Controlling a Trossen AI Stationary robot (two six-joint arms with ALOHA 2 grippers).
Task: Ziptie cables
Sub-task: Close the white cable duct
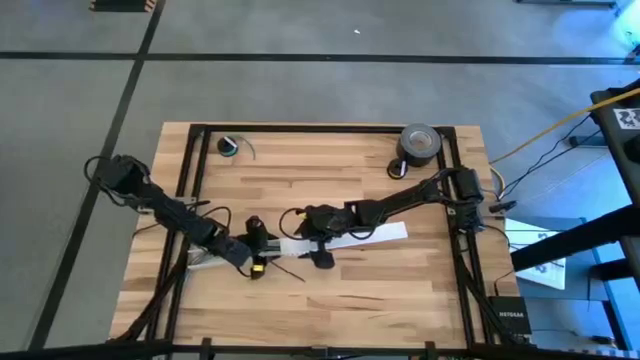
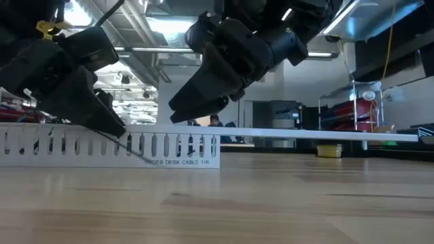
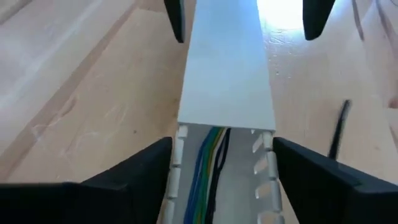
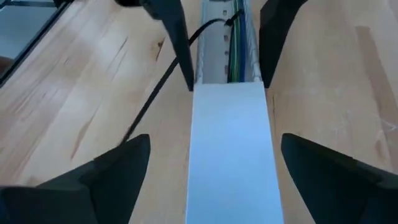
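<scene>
The table (image 1: 330, 290) carries a long white slotted duct (image 3: 217, 180) lying left-to-right between my two arms, its flat white cover (image 4: 231, 155) capping the right stretch. Both my grippers face each other along that long axis. My left gripper (image 3: 217, 171) straddles the open end, fingers closed against both side walls. My right gripper (image 4: 214, 168) straddles the cover, fingers apart and empty. The cables (image 3: 208, 168) lie inside the uncovered channel, running lengthwise, nearer my left gripper. The ziptie (image 4: 158, 84) lies on the bare wood just beside the duct, one end curling over into the channel. I judge the duct walls will hinder wrapping. A tape roll (image 1: 420, 143) sits well apart.
</scene>
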